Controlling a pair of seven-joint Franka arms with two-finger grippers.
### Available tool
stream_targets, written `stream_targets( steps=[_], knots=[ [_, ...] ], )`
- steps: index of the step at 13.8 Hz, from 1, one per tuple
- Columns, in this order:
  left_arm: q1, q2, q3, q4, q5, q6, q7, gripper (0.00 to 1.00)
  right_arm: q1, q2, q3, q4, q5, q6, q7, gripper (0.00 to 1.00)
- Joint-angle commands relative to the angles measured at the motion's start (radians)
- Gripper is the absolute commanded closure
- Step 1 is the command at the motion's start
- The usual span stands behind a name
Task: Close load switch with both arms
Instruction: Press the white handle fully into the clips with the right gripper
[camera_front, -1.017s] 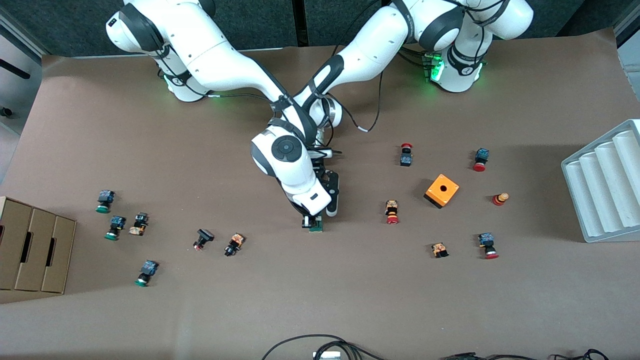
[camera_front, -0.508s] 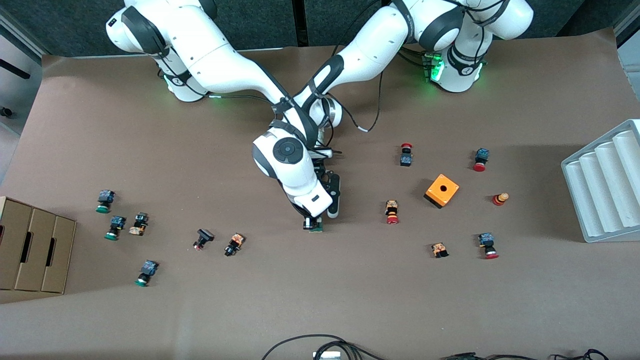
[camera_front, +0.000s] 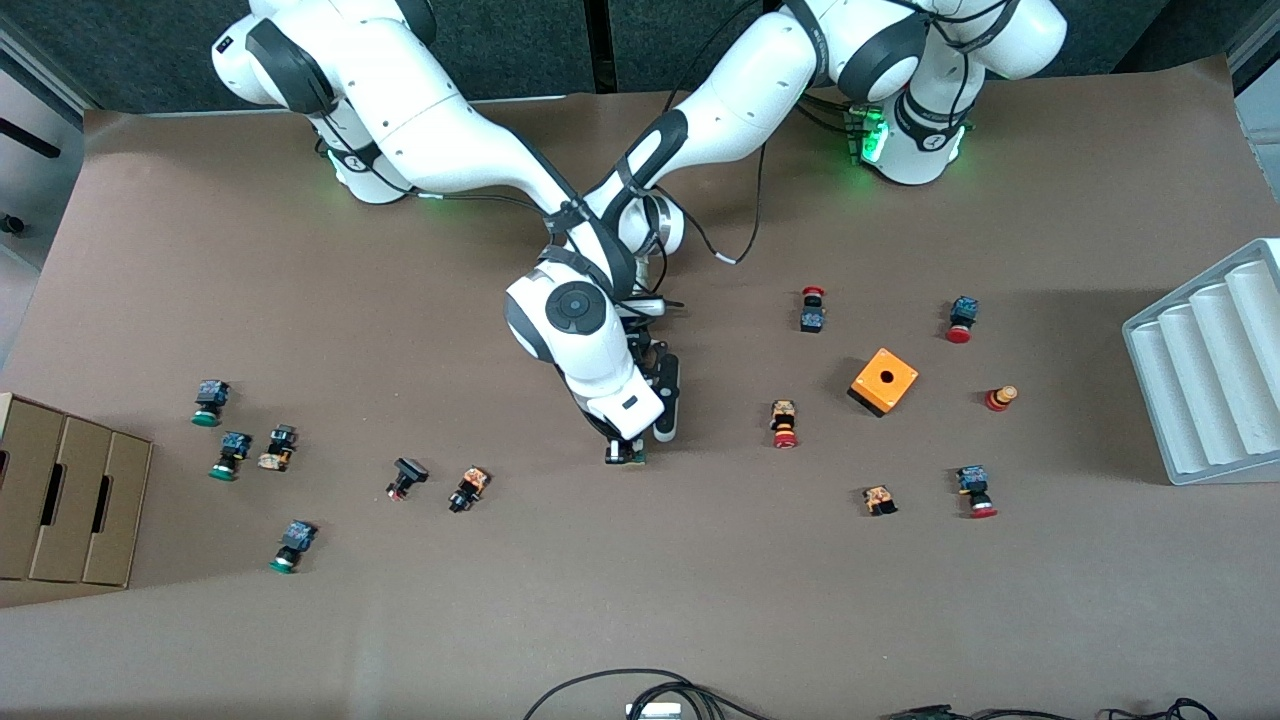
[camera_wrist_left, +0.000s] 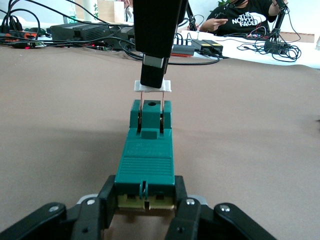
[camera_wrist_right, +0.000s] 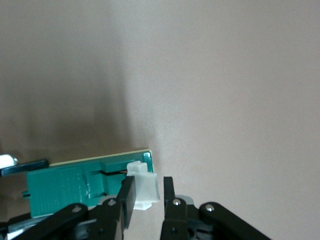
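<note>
Two pincers, one load switch (camera_wrist_left: 145, 165) — left pincer (camera_wrist_left: 145, 207) grasps green body, right pincer (camera_wrist_right: 146, 192) grasps white slider.

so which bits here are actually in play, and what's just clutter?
In play:
- load switch, green body
- its white sliding piece
- left gripper, shut on the body's end
- right gripper, shut on the white piece

Lying about:
- orange box with a hole
- scattered push buttons, e.g.
- white tray
- cardboard box
</note>
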Motion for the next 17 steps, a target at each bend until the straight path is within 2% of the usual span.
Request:
stream_targets(
  steps=[1,17],
  knots=[
    [-0.01,0.021,0.004,0.021,0.003,-0.001,-0.025,0.71,-0.013,0.041,0.007,0.046,-0.026,0.017,0.01,0.7],
    [-0.01,0.021,0.004,0.02,0.003,-0.001,-0.025,0.71,-0.014,0.076,0.004,0.068,-0.027,0.051,0.01,0.7]
  ],
)
